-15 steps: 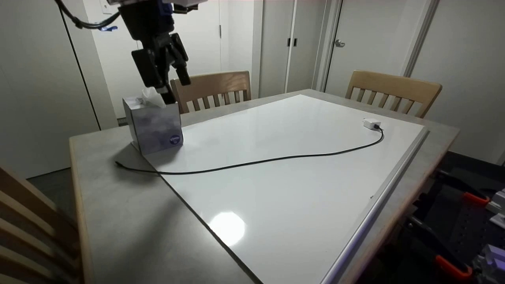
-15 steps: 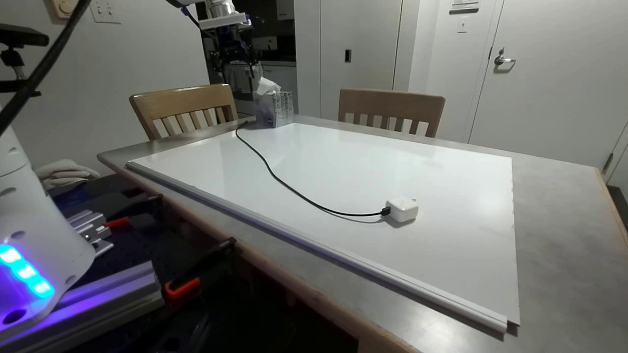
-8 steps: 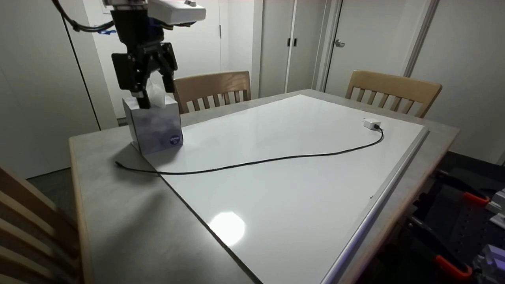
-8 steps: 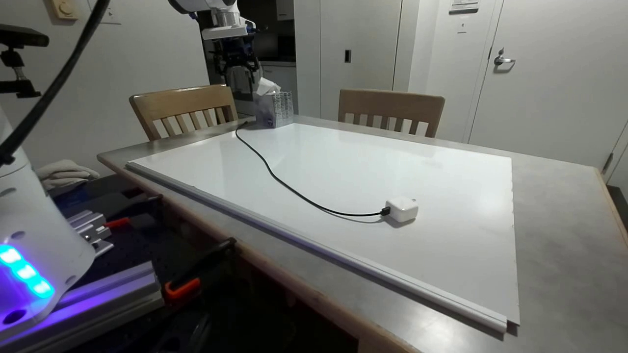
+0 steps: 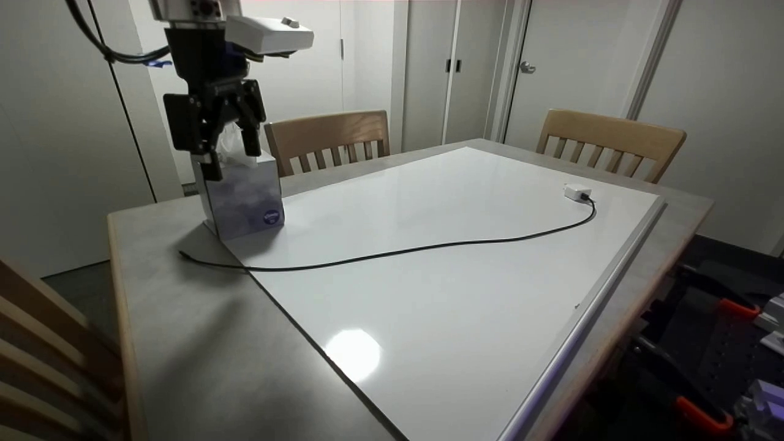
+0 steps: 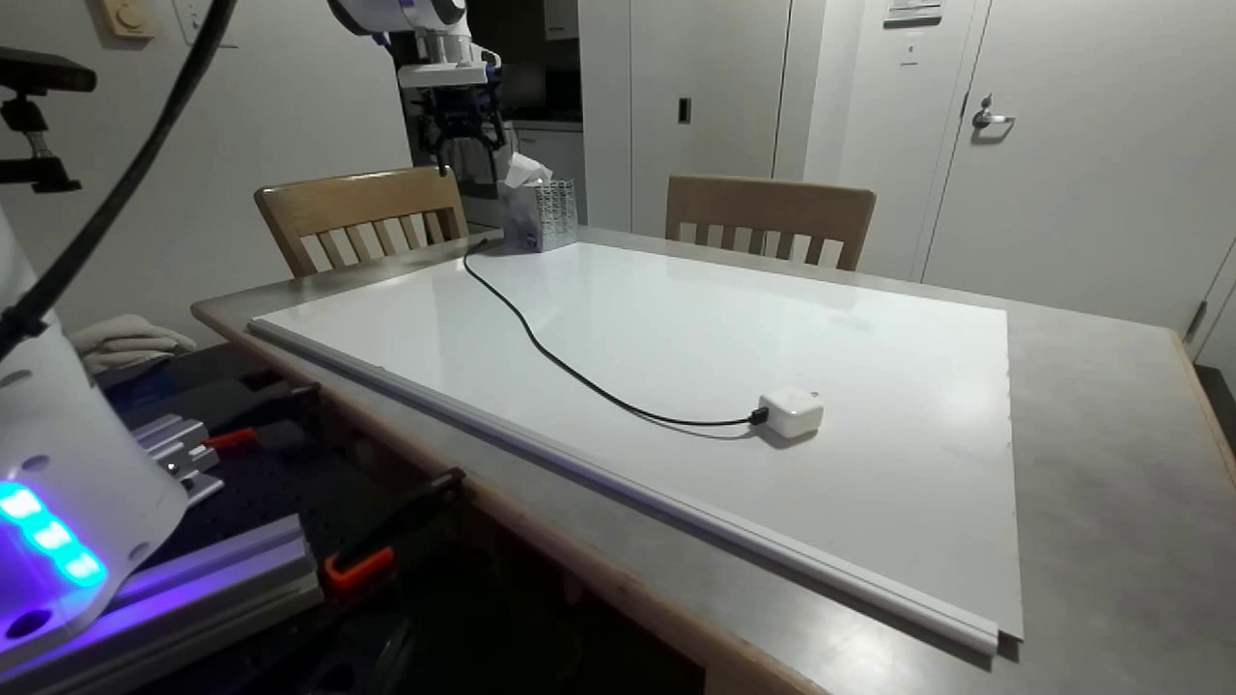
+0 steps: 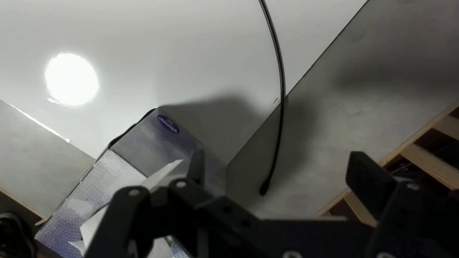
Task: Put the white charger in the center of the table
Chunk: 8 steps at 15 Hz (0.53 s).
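The white charger (image 6: pixel 792 412) lies on the glossy white panel of the table (image 6: pixel 1110 463), toward one end; in an exterior view the same charger (image 5: pixel 576 192) sits far from the arm. Its thin black cord (image 5: pixel 392 253) runs across the panel and ends on the grey tabletop beside the tissue box. My gripper (image 5: pixel 233 160) hangs over that end of the table, close to the tissue box. In the wrist view the gripper (image 7: pixel 277 154) stands wide open, nothing between its fingers; below the gap shows the cord's free end (image 7: pixel 265 184). The charger block is outside the wrist view.
A bluish tissue box (image 5: pixel 248 199) with tissue sticking up stands at the panel's corner, very near one finger. Wooden chairs (image 6: pixel 357 203) surround the table. A raised metal rail (image 6: pixel 618 473) borders one long side of the panel. Orange-tipped clamps (image 6: pixel 359 569) grip the table edge.
In an exterior view my gripper has moved down and to the left, past the tissue box's top, and turned more upright. It stays open. Charger, cord and box have not moved.
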Each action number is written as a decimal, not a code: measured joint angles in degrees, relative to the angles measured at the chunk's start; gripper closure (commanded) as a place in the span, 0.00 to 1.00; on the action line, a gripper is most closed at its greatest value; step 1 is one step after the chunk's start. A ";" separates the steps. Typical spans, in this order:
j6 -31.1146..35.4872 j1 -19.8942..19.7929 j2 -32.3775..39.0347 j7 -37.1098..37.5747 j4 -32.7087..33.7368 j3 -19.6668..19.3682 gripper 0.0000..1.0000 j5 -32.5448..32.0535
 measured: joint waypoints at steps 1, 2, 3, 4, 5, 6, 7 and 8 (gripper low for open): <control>0.00 0.00 0.00 0.01 0.00 0.00 0.00 0.00; 0.00 0.00 0.00 0.01 0.00 0.00 0.00 0.00; 0.00 0.02 0.01 0.01 0.00 0.00 0.00 0.00; 0.00 0.04 0.05 0.01 0.00 0.00 0.00 0.00; -0.02 0.06 0.15 0.00 0.02 0.00 0.00 0.00; -0.02 0.10 0.32 0.00 0.03 0.01 0.00 0.00; -0.02 0.17 0.53 0.00 0.04 0.02 0.00 0.01; -0.02 0.27 0.73 0.00 0.04 0.03 0.00 0.01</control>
